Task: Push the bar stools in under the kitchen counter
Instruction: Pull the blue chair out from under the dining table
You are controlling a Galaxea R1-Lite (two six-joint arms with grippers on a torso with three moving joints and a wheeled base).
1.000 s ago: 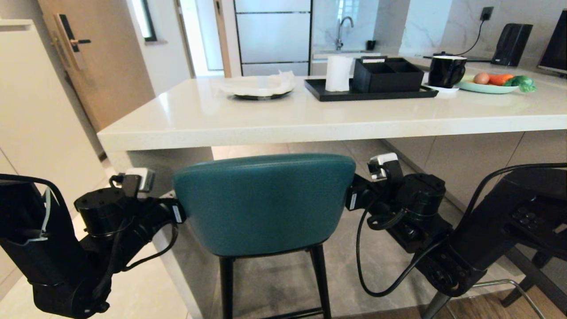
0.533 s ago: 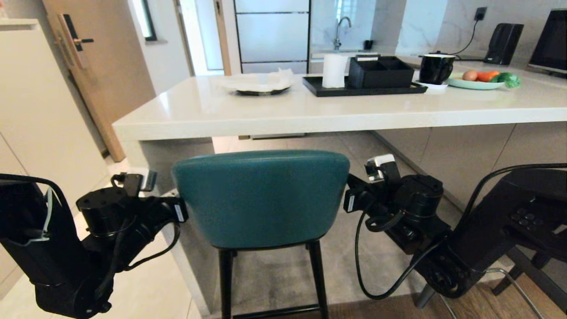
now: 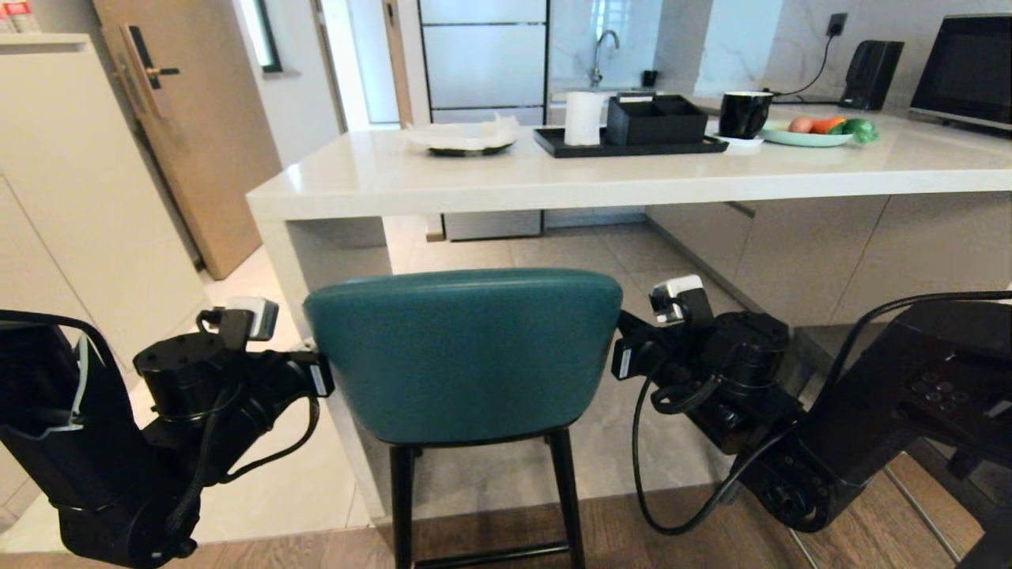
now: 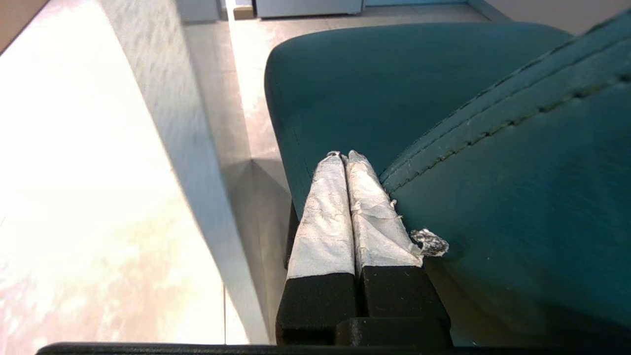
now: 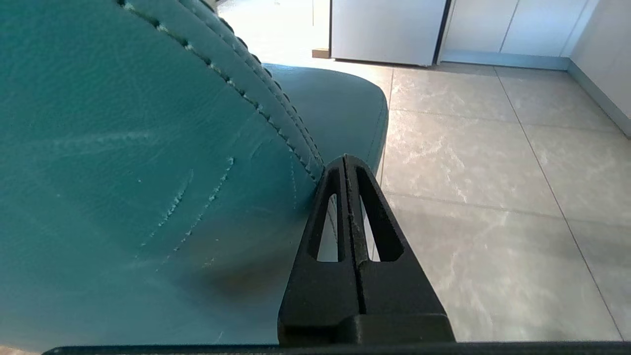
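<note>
A teal bar stool with thin black legs stands in front of me, its curved back toward me, its seat partly in under the kitchen counter. My left gripper is shut and lies against the left edge of the backrest; in the left wrist view its taped fingers press together beside the teal seat. On the other edge of the backrest rests my right gripper, also shut, its black fingertips touching the stitched teal leather. Neither grips anything.
The counter carries a plate with paper, a black tray with a paper roll and box, a black mug and a plate of vegetables. Its white side panel stands left of the stool. A wooden door is at the far left.
The whole view has drawn back from the counter, and wood floor now shows at the bottom. The stool has kept its place between my shut grippers, so the gap from its back to the counter has widened.
</note>
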